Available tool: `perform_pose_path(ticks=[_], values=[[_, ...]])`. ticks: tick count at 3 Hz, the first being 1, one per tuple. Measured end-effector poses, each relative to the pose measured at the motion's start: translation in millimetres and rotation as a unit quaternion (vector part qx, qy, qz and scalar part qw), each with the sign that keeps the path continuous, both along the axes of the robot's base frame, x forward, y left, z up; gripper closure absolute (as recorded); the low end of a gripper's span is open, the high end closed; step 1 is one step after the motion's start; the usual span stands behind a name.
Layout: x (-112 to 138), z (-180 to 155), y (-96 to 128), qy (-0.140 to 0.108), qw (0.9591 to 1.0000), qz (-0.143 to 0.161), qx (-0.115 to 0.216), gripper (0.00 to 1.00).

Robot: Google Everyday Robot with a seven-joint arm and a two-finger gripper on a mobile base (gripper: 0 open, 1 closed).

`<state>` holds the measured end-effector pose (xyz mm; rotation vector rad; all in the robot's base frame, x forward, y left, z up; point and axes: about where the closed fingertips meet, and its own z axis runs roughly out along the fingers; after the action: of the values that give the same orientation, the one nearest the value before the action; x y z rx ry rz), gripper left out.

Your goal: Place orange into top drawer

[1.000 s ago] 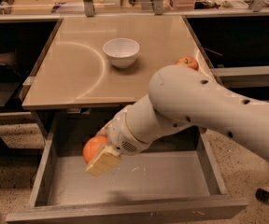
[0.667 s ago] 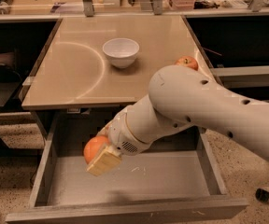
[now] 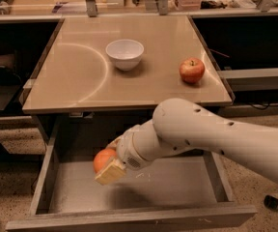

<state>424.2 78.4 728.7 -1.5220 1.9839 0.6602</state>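
The orange (image 3: 102,159) is round and plain orange. It sits between the fingers of my gripper (image 3: 107,164), over the left part of the open top drawer (image 3: 177,187). One tan fingertip pad (image 3: 111,172) shows in front of the fruit; the other finger is hidden behind it. The drawer is wide, shallow and grey, pulled out below the table's front edge. My white arm reaches in from the right and covers part of the drawer's back.
A tan table (image 3: 81,81) stands above the drawer, with a white bowl (image 3: 124,53) near its middle and a red-and-yellow apple (image 3: 191,70) at its right. Dark shelves flank the table. The drawer's front panel (image 3: 129,221) is nearest to me.
My arm has dropped lower and drawn back, uncovering the apple on the table. The orange stays in the gripper over the drawer's left part.
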Motion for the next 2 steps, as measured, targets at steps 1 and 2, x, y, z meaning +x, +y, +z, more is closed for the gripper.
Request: perform_pose_path(ticks=[1,2], values=[[9.3,-41.7,0.8,0.018,0.9994,-0.025,0.017,1.00],[12.3,-45.8,2.1,0.018,0.9993,-0.025,0.021,1.00]])
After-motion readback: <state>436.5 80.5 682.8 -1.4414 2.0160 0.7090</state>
